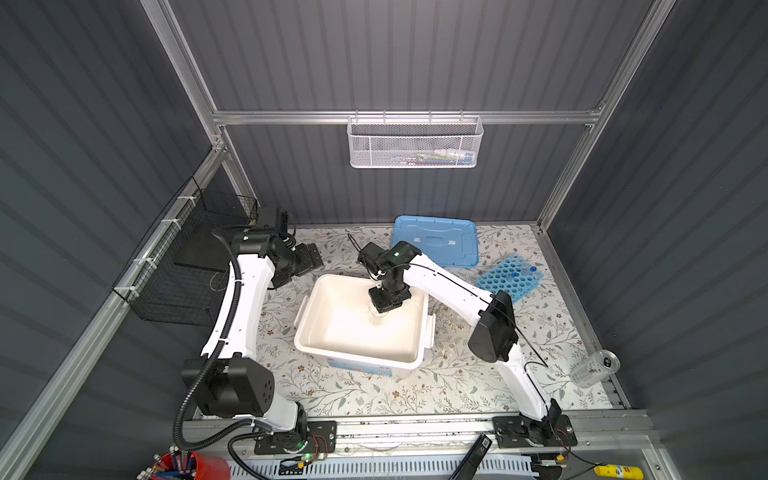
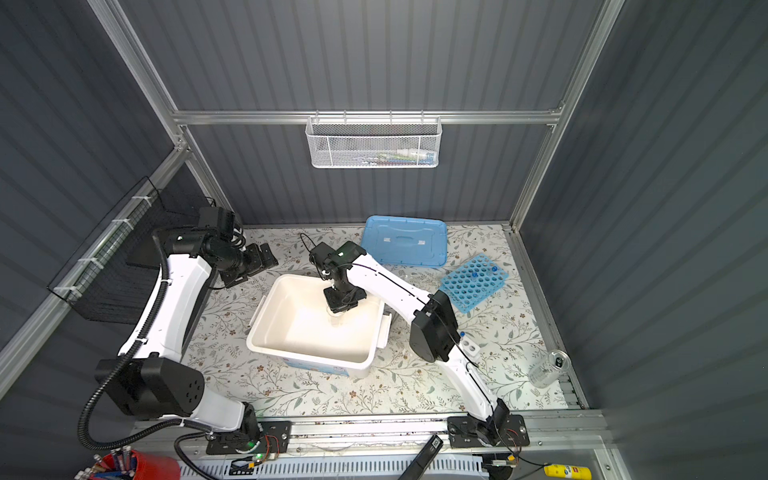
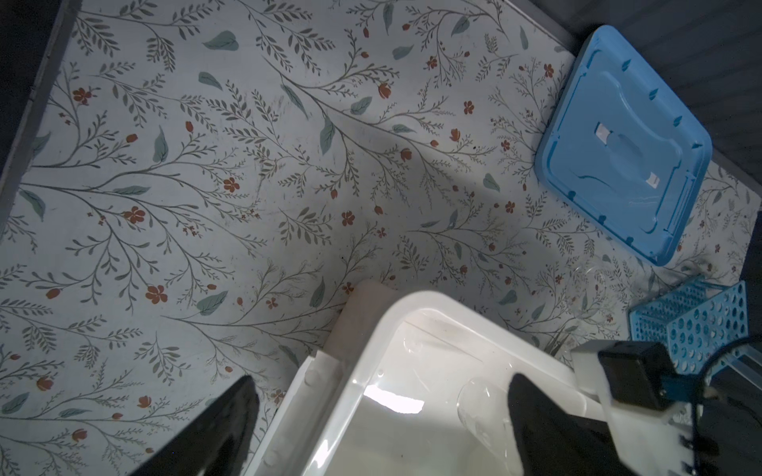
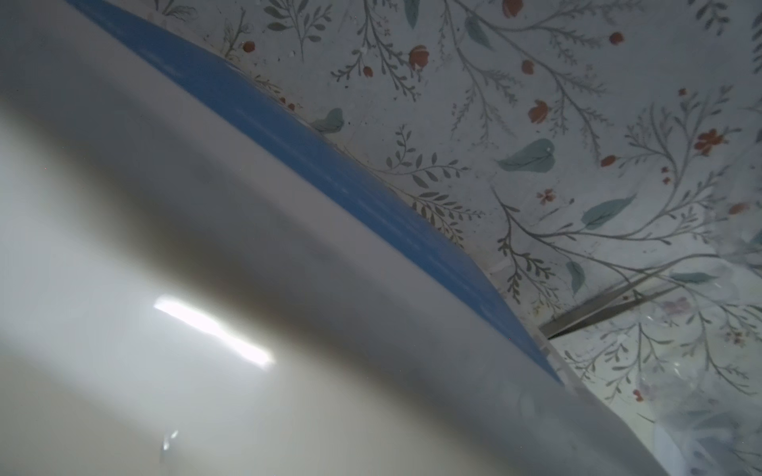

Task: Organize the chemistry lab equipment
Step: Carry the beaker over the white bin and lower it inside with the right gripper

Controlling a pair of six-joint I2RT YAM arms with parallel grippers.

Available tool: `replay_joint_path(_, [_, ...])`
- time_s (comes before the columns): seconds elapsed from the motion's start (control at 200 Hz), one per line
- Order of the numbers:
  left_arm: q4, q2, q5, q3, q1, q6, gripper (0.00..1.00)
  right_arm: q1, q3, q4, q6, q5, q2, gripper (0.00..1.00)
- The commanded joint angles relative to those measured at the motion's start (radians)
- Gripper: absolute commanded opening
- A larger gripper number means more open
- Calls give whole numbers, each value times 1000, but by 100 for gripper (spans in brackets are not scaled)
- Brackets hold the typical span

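Top views both show us a flowered table (image 1: pixel 374 395) with an open white bin (image 1: pixel 308 307) at its centre, a light-blue lid (image 1: pixel 436 241) lying flat behind it, and a blue rack (image 1: pixel 509 276) full of round holes to the lid's front right, two blue-capped tubes (image 1: pixel 533 269) standing in it. We see a larger clear beaker (image 1: pixel 594 368) near the table's front right corner. A small white rack (image 2: pixel 471 347) peeks from behind the right arm (image 2: pixel 390 282) in a top view. A small clear beaker (image 1: pixel 376 319), faint against the white floor, appears inside the bin directly beneath the right gripper (image 1: pixel 384 305), whose jaws are closed narrow; we cannot tell whether they pinch its wall. The left gripper (image 3: pixel 381 379) hovers beside the bin's rear left corner, spread wide and empty, apart from that beaker.
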Motion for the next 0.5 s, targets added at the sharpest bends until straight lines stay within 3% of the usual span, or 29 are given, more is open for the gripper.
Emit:
replay_joint_path(0.0, [48,-13,-53,-12,7,-25,95,1,15,72,-48,-27,4,0])
replay_joint_path(0.225, [131,-21,-78,-61,26,-24,96,33,14,157,-114,12,-12,0])
replay_joint_path(0.38, [154,-19,-59,-100,27,-46,95,35,95,83,-149,37,-9,0])
replay_joint_path(0.495, [203,-52,-69,-152,29,-58,96,45,51,104,-172,51,-53,0])
